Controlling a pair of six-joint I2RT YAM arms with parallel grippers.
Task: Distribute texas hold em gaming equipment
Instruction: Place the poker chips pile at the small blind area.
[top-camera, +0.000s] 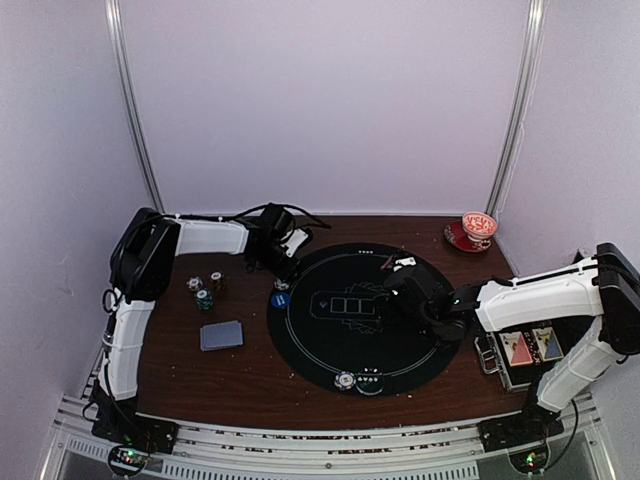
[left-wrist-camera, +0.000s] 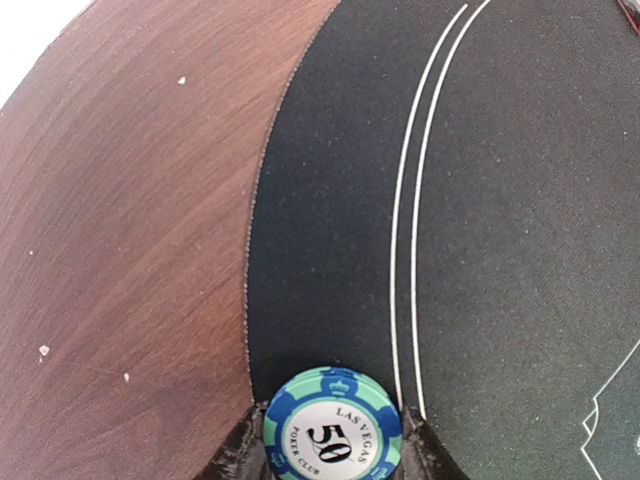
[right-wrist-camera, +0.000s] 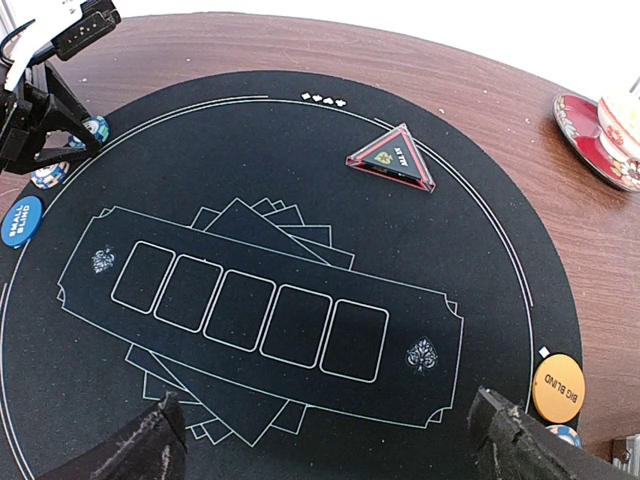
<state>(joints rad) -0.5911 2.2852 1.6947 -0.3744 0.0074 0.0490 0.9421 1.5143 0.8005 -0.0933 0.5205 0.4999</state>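
The left gripper is clamped on a teal-and-blue striped chip, with a finger pressed against each edge. "LAS VEGAS", "50" and "POKER CLUB" are read on the chip's white face. The chip is held just inside the left rim of the black round mat, between the mat's edge and its double white line. Whether it touches the mat cannot be told. In the top view the left arm is seen folded, with the forearm stretched rightward along the far side of the wooden table and the wrist bent down at the mat's rim.

The right gripper is spread wide with nothing between its fingers, and is hung over the mat's printed five-card outline. Its forearm is reached leftward from the right table edge.

"SMALL BLIND" is read on a blue disc at the mat's left rim, and "BIG BLIND" on an orange disc at the right rim. A red triangle marker is laid on the far part of the mat; its lettering cannot be made out. A grey-blue card deck and small chip stacks are seen on the table left of the mat.
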